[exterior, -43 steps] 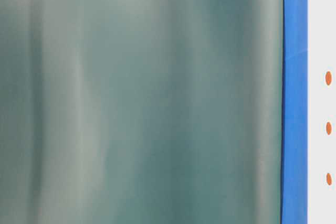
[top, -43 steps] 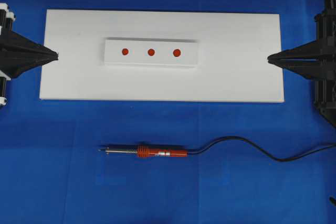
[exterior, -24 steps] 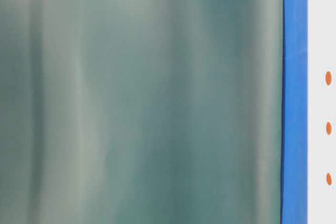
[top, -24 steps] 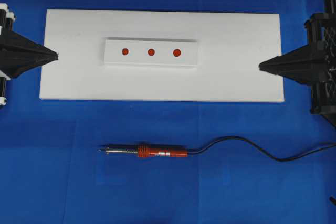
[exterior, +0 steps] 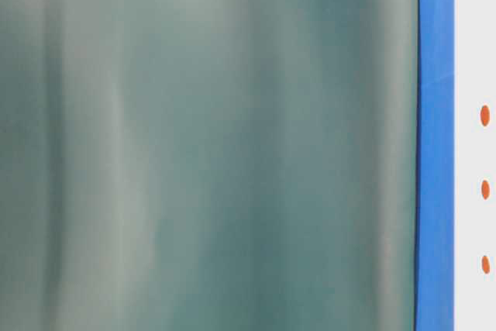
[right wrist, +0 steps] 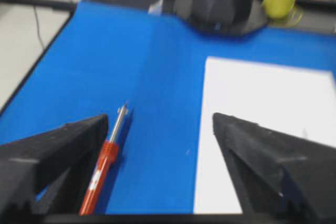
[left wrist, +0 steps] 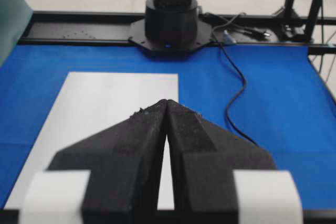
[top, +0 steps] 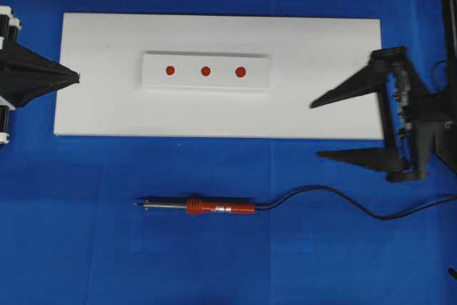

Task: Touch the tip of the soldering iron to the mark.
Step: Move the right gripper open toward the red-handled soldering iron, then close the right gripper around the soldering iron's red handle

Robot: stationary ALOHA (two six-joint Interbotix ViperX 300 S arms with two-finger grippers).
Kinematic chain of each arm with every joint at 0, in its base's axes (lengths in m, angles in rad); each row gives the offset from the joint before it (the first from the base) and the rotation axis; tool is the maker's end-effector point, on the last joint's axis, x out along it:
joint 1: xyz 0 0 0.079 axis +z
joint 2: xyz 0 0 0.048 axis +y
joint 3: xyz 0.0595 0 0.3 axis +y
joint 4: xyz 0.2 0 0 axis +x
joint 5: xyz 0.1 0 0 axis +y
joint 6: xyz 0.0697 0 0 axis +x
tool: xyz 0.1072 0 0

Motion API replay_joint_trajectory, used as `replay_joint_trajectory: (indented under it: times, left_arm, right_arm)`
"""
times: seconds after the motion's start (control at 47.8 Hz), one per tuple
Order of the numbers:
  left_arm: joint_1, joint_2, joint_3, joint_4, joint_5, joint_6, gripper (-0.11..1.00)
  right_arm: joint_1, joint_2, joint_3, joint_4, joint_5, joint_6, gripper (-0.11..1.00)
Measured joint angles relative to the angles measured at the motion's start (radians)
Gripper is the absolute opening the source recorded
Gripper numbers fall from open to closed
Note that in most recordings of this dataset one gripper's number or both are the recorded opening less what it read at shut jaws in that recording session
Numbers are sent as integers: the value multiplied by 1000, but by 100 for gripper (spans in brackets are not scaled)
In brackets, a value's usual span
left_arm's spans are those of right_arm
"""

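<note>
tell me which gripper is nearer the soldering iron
Right. The right gripper, open, hangs up and right of the soldering iron; the left gripper, shut, sits at the white board's far left edge.

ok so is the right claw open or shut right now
Open. In the overhead view the right claw has its two fingers spread wide apart, nothing between them; the soldering iron lies untouched on the blue cloth.

Soldering iron (top: pixel 203 207) lying flat on blue cloth, red-orange handle, dark tip (top: pixel 137 203) pointing left, seemingly untouched
</note>
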Motion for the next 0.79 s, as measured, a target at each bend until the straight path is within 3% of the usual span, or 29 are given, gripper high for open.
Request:
replay_joint_trajectory:
  times: [0.356, 0.628, 0.795]
  left_arm:
    - [3, -2, 15, 0, 2, 0, 0]
    - [14, -3, 21, 0, 0, -2, 0]
    - [14, -5, 23, 0, 0, -2, 0]
  right_arm:
    - [64, 321, -132, 161, -37, 2, 89]
    - [130, 561, -221, 293, -146, 0, 89]
    - [166, 666, -264, 345, -196, 0, 89]
